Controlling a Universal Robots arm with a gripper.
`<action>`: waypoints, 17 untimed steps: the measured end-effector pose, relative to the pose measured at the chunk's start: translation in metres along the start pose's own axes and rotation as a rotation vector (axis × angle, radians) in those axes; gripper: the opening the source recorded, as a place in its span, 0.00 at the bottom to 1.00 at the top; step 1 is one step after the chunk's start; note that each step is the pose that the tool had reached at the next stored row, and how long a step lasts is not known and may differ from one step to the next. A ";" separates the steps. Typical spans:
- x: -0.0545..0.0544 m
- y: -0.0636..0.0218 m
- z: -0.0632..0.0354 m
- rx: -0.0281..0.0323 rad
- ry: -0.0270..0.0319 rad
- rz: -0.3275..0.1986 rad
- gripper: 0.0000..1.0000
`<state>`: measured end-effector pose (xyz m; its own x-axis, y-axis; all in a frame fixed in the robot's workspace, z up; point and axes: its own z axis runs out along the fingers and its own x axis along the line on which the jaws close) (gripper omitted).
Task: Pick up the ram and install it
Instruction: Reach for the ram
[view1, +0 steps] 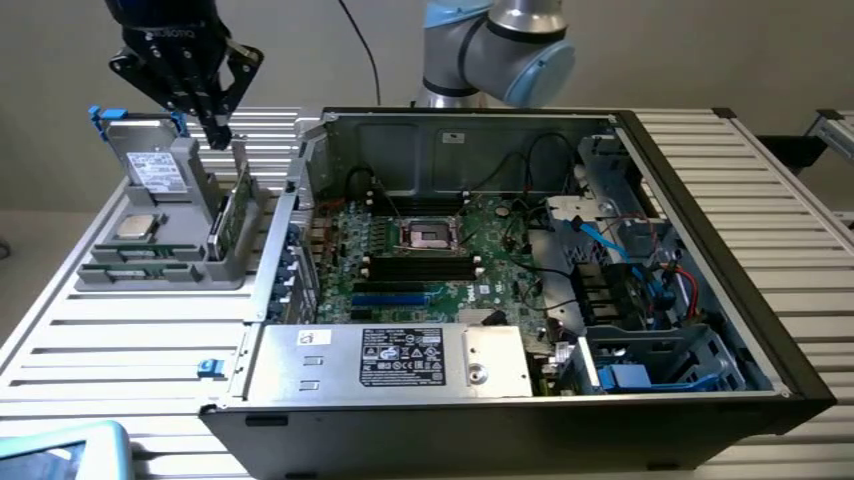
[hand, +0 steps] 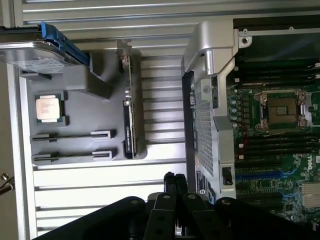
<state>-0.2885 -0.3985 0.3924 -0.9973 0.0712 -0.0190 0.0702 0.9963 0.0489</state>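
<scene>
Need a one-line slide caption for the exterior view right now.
Shut black gripper hovers above the table, with the thin green ram stick standing in a grey holder beside the open computer case.

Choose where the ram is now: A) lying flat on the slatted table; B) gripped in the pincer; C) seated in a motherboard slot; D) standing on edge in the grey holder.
D: the ram stands on edge in the grey holder, apart from the shut pincer.
</scene>
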 end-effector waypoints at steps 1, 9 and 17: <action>0.005 -0.0003 -0.0001 0.0000 0.0000 0.000 0.11; 0.041 -0.0023 -0.0001 0.0000 0.0000 0.000 0.11; 0.078 -0.0035 0.0010 0.0000 0.0000 0.000 0.11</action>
<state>-0.3660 -0.3965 0.3898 -0.9973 0.0712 -0.0190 0.0702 0.9963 0.0489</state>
